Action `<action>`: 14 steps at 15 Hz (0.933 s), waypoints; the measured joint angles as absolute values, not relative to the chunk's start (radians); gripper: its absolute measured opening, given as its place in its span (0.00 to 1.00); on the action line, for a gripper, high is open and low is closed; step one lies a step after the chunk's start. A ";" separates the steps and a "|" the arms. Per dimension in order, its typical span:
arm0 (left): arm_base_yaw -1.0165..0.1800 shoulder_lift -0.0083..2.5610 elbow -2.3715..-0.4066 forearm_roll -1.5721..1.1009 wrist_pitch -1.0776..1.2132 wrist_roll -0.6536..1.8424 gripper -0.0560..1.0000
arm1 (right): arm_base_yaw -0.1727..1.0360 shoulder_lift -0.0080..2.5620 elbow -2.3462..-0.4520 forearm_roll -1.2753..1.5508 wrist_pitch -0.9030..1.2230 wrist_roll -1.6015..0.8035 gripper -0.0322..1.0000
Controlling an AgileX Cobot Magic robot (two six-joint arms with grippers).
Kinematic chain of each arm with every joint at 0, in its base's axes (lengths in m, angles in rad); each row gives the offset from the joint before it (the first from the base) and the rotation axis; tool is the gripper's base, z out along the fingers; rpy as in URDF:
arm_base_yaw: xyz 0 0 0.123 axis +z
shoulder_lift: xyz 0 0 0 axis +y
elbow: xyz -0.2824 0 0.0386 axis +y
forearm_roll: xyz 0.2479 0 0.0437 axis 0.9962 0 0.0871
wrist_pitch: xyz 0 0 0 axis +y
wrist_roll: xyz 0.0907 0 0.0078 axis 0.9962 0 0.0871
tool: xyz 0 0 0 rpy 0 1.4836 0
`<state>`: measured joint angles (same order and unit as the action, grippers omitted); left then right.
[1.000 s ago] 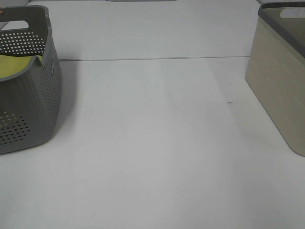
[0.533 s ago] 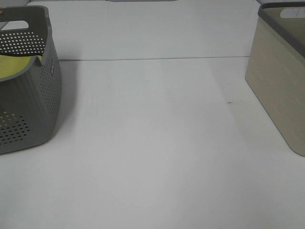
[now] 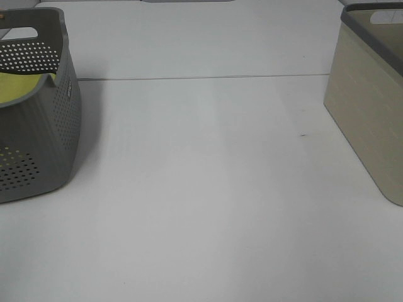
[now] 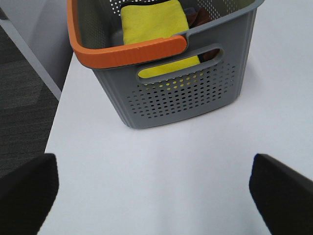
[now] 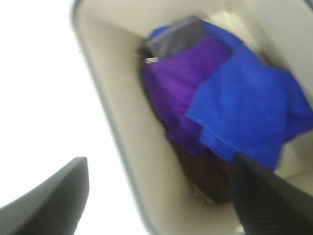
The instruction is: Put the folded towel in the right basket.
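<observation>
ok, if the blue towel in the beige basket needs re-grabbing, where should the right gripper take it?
Probably the raised fold at the middle of the blue towel, coming straight down through the open top of the beige basket. It lies loosely on top of the purple cloth, nothing over it, and the walls block any side approach. The right gripper is open and empty above the rim.

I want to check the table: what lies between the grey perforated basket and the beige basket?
Only bare white table between the grey perforated basket and the beige basket, per the exterior high view.
</observation>
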<state>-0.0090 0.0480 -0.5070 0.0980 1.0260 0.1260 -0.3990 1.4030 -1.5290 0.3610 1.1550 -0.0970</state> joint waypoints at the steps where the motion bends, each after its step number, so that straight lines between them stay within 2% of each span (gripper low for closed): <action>1: -0.009 0.048 -0.507 0.098 1.026 0.126 0.99 | -0.304 1.361 -1.529 0.333 1.156 -0.122 0.77; 4: -0.009 0.048 -0.507 0.098 1.026 0.126 0.99 | -0.004 1.240 -1.529 0.216 1.167 -0.141 0.77; 6: -0.009 0.048 -0.507 0.098 1.026 0.126 0.99 | 0.127 1.166 -1.529 0.177 1.181 -0.117 0.77; 10: -0.009 0.048 -0.507 0.098 1.026 0.126 0.99 | 0.174 0.996 -1.441 0.071 1.182 -0.066 0.77; 14: -0.009 0.048 -0.507 0.098 1.026 0.126 0.99 | 0.174 0.760 -1.131 0.034 1.186 -0.062 0.77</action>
